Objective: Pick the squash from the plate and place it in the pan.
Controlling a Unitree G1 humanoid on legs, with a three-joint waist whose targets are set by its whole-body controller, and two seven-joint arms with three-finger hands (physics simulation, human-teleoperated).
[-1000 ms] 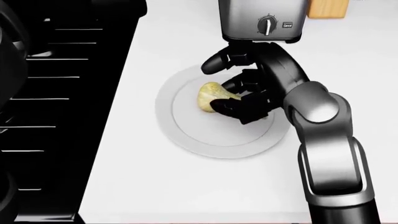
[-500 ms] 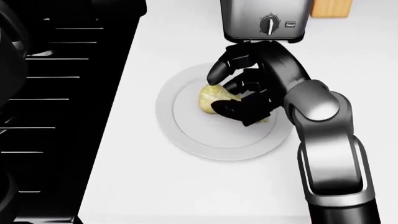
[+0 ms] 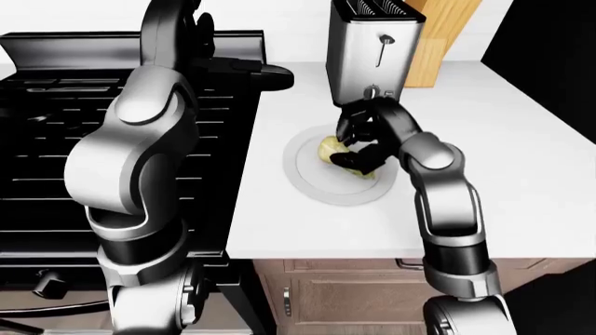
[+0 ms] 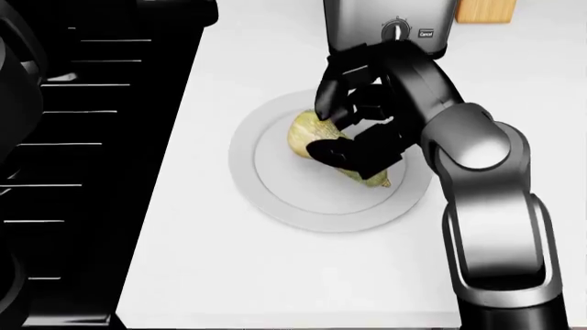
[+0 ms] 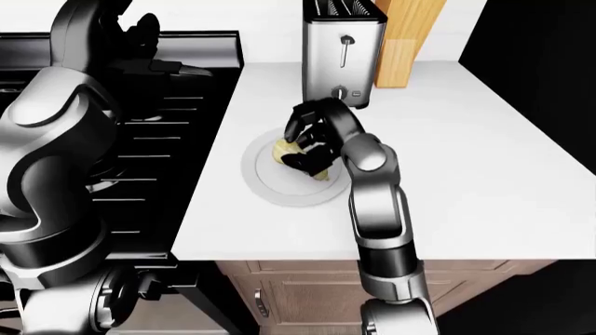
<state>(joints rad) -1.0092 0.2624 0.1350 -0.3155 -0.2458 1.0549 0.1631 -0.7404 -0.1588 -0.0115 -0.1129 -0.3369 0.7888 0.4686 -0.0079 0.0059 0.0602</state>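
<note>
Right robot hand [image 4: 353, 127] gripping squash [image 4: 308, 132], fingers hiding its middle; plate [image 4: 275, 199] beneath.

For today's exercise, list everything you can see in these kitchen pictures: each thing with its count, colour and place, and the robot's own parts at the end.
Squash: one, yellow-green, lying on the plate, under the right hand.
Plate: one, pale grey, on the counter below the toaster in the head view.
Counter: one, white, right of the stove.
Toaster: one, silver, at the top of the counter.
Wooden block: one, tan, right of the toaster.
Stove: one, black, left of the counter.
Cabinet: one, brown, under the counter.
Right hand: one, black, fingers closed round the squash.
Left arm: one, silver and black, raised over the stove; its hand is not clearly visible.
</note>
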